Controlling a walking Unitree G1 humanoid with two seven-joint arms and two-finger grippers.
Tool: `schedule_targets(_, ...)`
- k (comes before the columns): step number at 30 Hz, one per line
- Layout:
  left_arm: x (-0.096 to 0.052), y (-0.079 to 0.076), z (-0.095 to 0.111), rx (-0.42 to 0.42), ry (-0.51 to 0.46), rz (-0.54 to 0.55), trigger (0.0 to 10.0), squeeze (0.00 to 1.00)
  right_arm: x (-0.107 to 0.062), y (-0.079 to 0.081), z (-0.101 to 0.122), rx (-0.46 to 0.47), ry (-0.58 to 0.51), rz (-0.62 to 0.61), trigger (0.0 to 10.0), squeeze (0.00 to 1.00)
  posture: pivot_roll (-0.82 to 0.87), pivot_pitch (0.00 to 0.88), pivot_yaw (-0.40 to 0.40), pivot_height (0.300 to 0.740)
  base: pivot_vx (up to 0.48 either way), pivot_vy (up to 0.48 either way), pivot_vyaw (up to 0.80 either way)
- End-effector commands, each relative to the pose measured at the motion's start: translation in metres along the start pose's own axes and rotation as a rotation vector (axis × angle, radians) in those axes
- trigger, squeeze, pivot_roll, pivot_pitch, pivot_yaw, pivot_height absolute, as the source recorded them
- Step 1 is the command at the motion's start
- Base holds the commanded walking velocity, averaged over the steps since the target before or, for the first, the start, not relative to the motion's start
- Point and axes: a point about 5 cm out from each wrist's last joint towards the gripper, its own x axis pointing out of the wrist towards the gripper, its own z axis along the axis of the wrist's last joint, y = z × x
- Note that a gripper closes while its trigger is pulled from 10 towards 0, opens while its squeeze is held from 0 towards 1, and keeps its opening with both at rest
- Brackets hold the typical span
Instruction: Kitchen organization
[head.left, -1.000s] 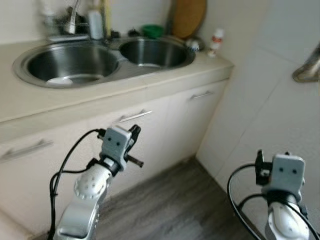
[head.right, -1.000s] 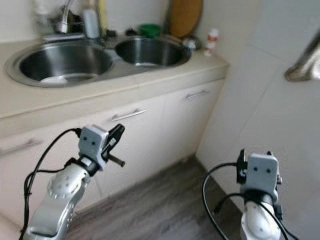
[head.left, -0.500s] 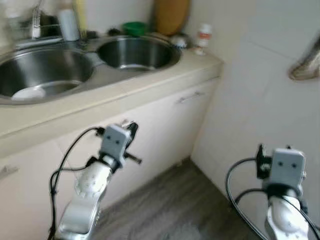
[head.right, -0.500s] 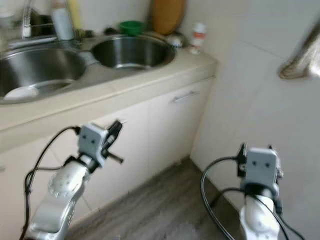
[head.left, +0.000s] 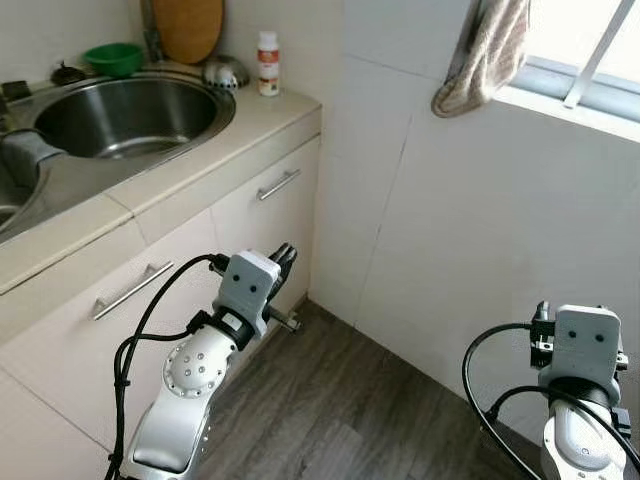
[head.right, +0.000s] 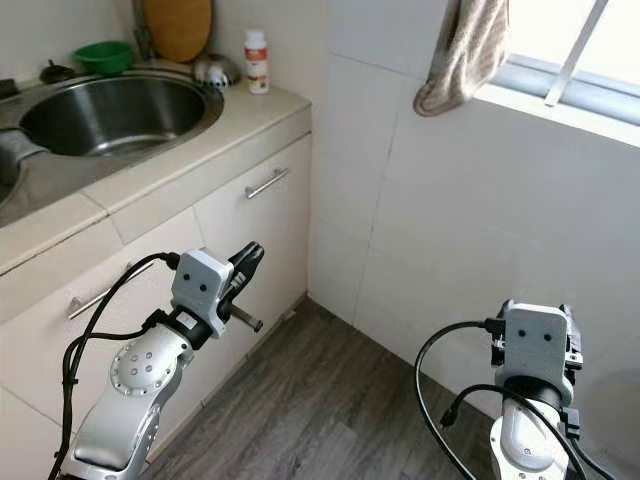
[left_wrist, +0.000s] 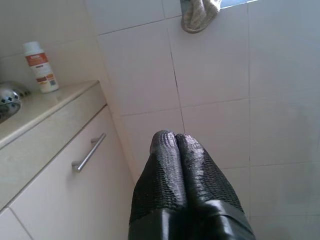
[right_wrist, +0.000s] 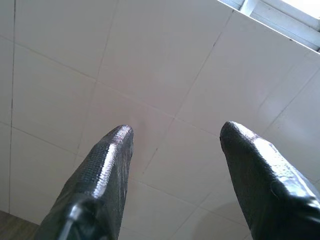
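A: Grippers?
B: Left gripper (left_wrist: 175, 142) pinched shut, empty, lower left by the cabinet (head.left: 250, 205). Right gripper (right_wrist: 175, 135) spread wide, empty, facing the wall (right_wrist: 165, 65).
A: Task things?
B: Bottle (head.left: 267, 63) and bowl (head.left: 112, 57), upper left behind the sink (head.left: 120, 105).

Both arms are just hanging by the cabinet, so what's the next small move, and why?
Probably turn left, back toward the sink. The view faces the tiled wall and a hanging towel, while the bottle and green bowl sit on the counter off to the left. The left tool is shut, the right tool open, both empty.
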Motion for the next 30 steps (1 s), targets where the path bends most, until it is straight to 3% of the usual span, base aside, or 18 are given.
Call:
schedule_targets(1,0.003,-0.003,0.001,0.014,-0.012,-0.017,10.0,0.0,0.0,-0.002,0.007,-0.011,-0.022,-0.02,10.0,0.0,0.08,0.0,-0.066,0.74,0.0,0.0,-0.75)
schedule_targets(13,0.014,-0.006,0.003,0.026,-0.033,-0.062,10.0,0.0,-0.009,-0.004,0.004,-0.02,-0.002,-0.05,10.0,0.0,0.03,0.0,-0.011,0.74,0.0,0.0,-0.75)
schedule_targets(22,0.019,-0.017,0.005,0.037,-0.056,-0.104,10.0,0.0,-0.011,-0.013,0.006,-0.035,-0.006,-0.076,10.0,0.0,0.01,0.0,-0.009,0.74,0.0,0.0,-0.75)
schedule_targets(28,0.025,-0.01,0.006,0.04,-0.064,-0.077,10.0,0.0,-0.011,-0.004,0.009,-0.039,-0.023,-0.052,10.0,0.0,0.01,0.0,-0.004,0.74,0.0,0.0,-0.73)
schedule_targets(30,0.028,-0.011,0.007,0.038,-0.07,-0.085,10.0,0.0,-0.014,-0.002,0.01,-0.079,-0.031,-0.046,10.0,0.0,-0.01,0.0,0.017,0.74,0.0,0.0,0.0)
